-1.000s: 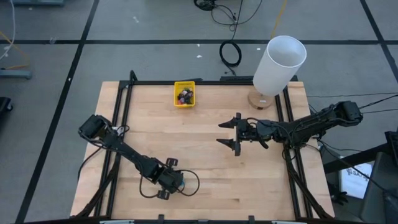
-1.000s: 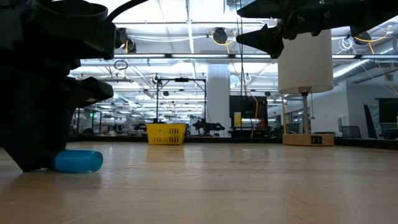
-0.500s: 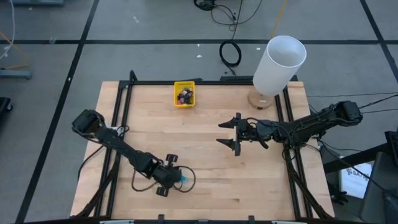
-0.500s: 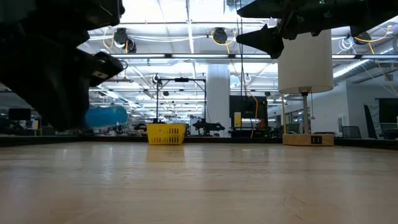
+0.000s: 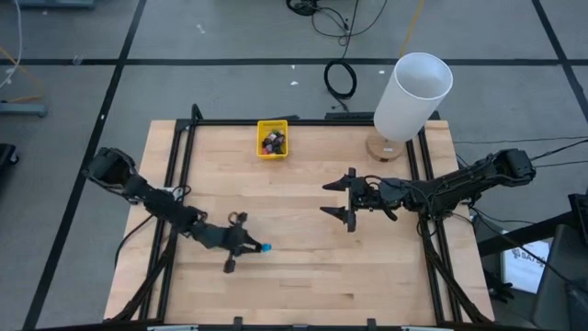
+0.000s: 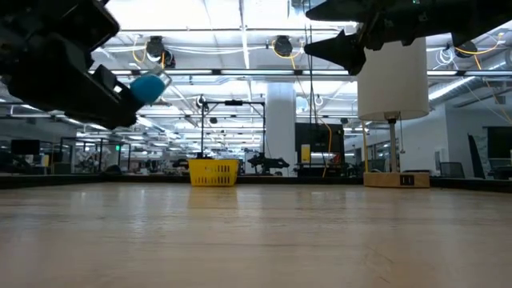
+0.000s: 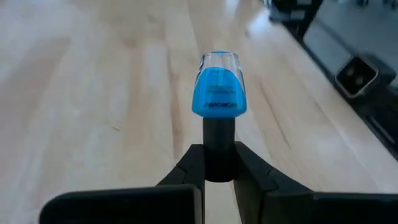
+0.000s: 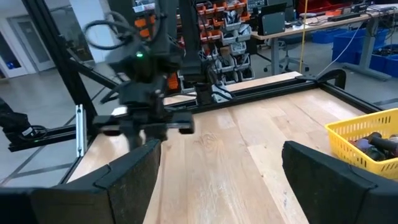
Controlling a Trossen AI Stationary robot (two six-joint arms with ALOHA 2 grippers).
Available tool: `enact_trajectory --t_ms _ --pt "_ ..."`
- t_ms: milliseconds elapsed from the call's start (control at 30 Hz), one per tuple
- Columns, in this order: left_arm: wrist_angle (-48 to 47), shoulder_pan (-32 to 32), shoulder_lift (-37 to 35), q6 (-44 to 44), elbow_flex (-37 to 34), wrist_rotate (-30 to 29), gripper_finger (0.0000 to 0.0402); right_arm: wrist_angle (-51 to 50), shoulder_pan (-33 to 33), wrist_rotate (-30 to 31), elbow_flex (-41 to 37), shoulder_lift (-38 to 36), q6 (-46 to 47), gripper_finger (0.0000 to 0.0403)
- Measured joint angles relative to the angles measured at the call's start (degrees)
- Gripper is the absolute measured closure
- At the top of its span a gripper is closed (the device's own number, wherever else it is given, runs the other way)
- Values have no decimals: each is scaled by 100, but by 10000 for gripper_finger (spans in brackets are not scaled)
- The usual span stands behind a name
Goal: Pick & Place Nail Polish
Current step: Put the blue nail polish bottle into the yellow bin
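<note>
One nail polish bottle (image 7: 219, 93), blue with a dark cap, is held in the air by my left gripper (image 5: 250, 245), which is shut on it above the near-left part of the table. In the low view the bottle (image 6: 148, 86) hangs well above the wood. More small bottles lie in the yellow bin (image 5: 272, 140) at the far edge. My right gripper (image 5: 342, 198) hovers open over the table's middle right, with nothing between its fingers. My left gripper pinches the bottle's dark cap (image 7: 219, 149) between its two fingers (image 7: 188, 171). It comes from the table's left, slanting slightly down. The blue body (image 5: 265, 247) sticks out beyond the fingertips in line with them, lifted clear of the table.
A white lamp (image 5: 413, 87) on a wooden base (image 5: 384, 147) stands at the far right corner. A black frame rail (image 5: 179, 175) runs along the table's sides. Bare wood (image 5: 303, 267) lies between the two arms and along the near edge.
My left gripper has lifted the blue bottle off the wood, where it lay on its side, and has carried it up and toward the far edge. The gripper has tipped from pointing steeply down to a shallow slant. My right arm has kept still.
</note>
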Motion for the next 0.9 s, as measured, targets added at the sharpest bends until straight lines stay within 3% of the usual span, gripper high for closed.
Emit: enact_trajectory --t_ms 167,433,900 --pt "1519 0 -130 76 -908 -428 367 1 0 0 0 0 -6 83" --pt "2829 232 -130 394 -1690 -1073 367 3 0 2 0 0 -9 83" --pt "2970 2307 -132 1312 -1667 -459 367 4 -2 7 0 0 -11 83"
